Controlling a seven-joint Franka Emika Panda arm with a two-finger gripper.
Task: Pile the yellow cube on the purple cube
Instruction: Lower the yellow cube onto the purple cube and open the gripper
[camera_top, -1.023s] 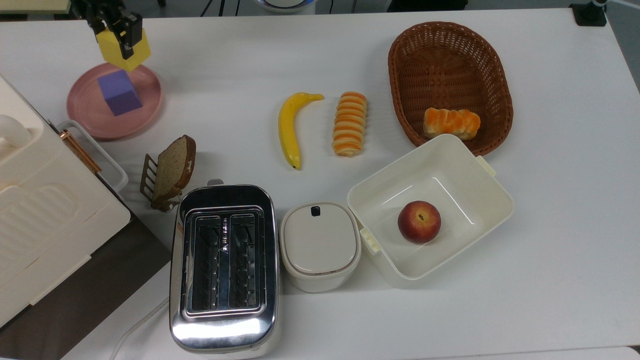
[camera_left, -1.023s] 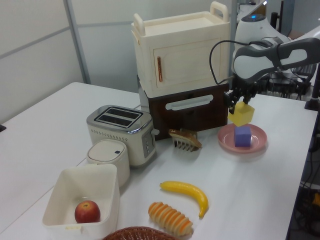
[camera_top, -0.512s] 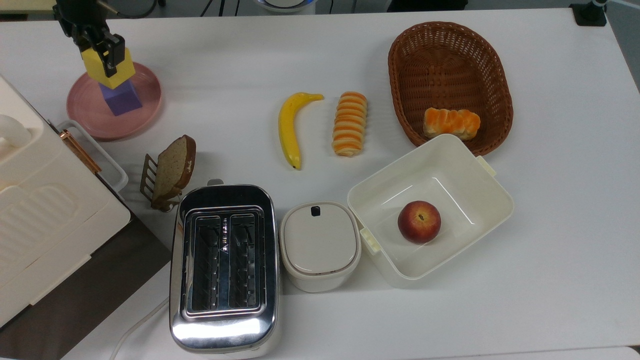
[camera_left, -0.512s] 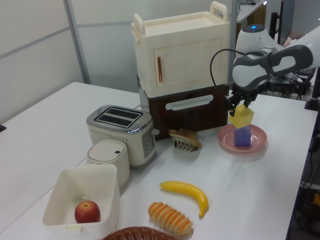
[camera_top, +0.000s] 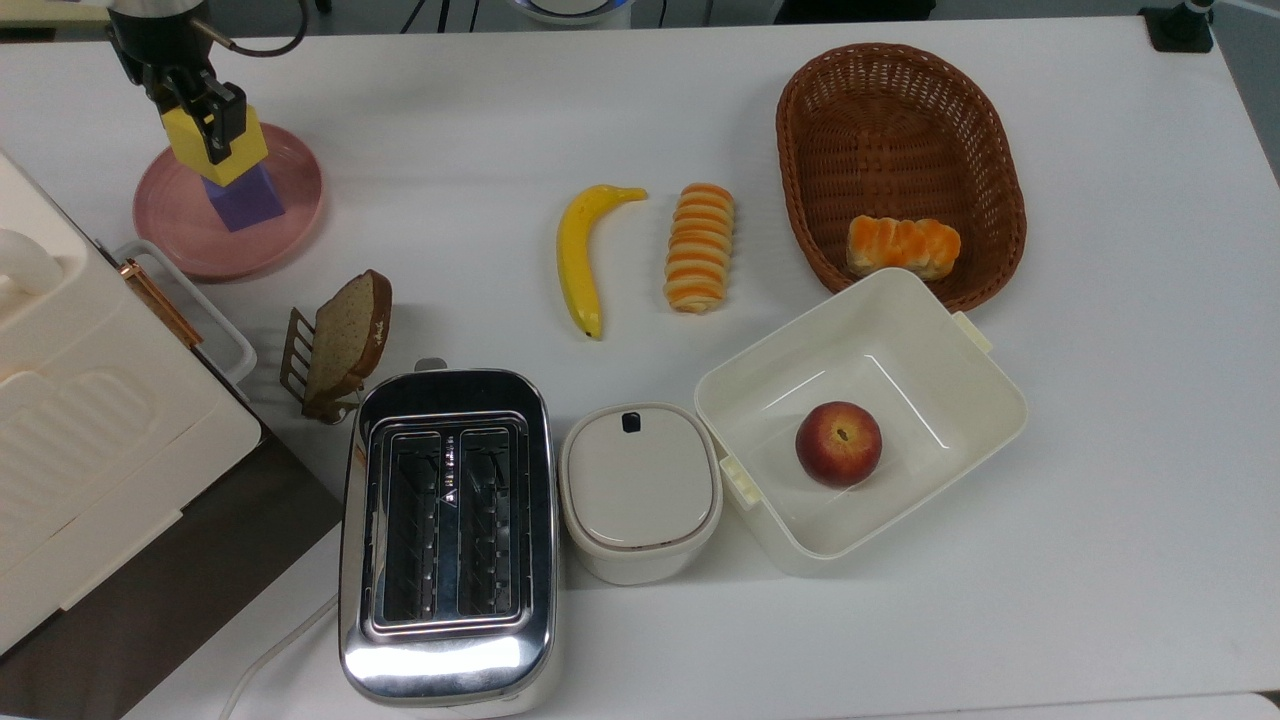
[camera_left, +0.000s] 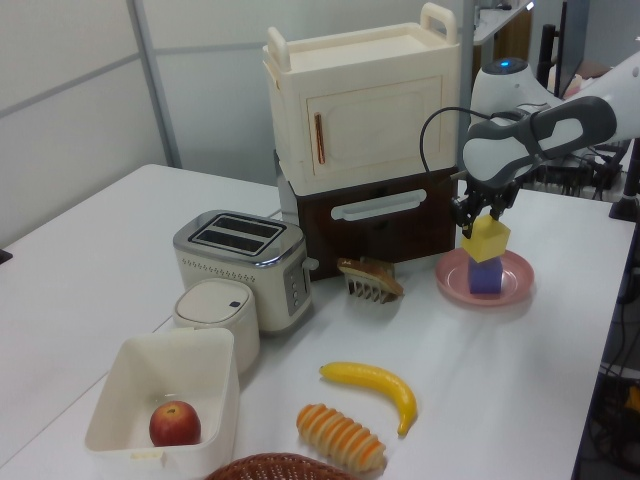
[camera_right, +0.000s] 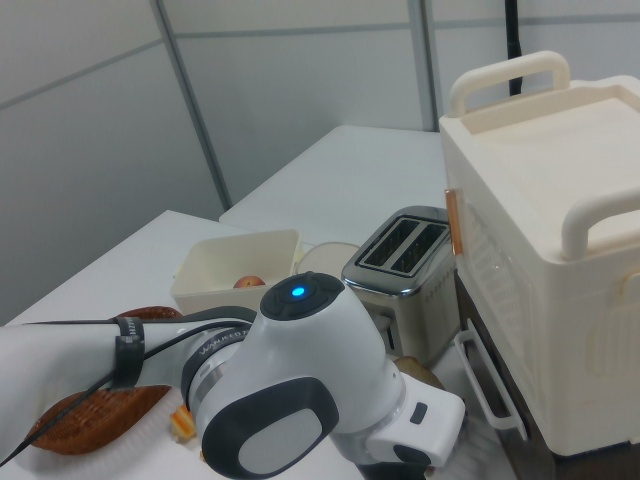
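The yellow cube (camera_top: 218, 148) (camera_left: 486, 240) hangs tilted just above the purple cube (camera_top: 244, 203) (camera_left: 484, 276), held in my gripper (camera_top: 207, 128) (camera_left: 477, 221), which is shut on it. The purple cube sits on a round pink plate (camera_top: 180, 223) (camera_left: 515, 286) at the top view's far left. In the top view the yellow cube covers most of the purple cube's top. Whether the two cubes touch I cannot tell. The arm's white body (camera_right: 300, 400) looms in the right view, hiding the cubes.
A cream cabinet on a brown base (camera_left: 360, 120) stands close behind the plate. A bread slice in a rack (camera_top: 345, 340), a toaster (camera_top: 447, 530), a lidded pot (camera_top: 640, 490), a banana (camera_top: 580, 255), a striped roll (camera_top: 700, 245), a wicker basket (camera_top: 900, 110) and a white bin (camera_top: 960, 350) holding an apple (camera_top: 838, 443) lie further right in the top view.
My gripper carried the yellow cube from beside the plate's far edge to over the purple cube, then sank a little closer onto it. The purple cube stayed put.
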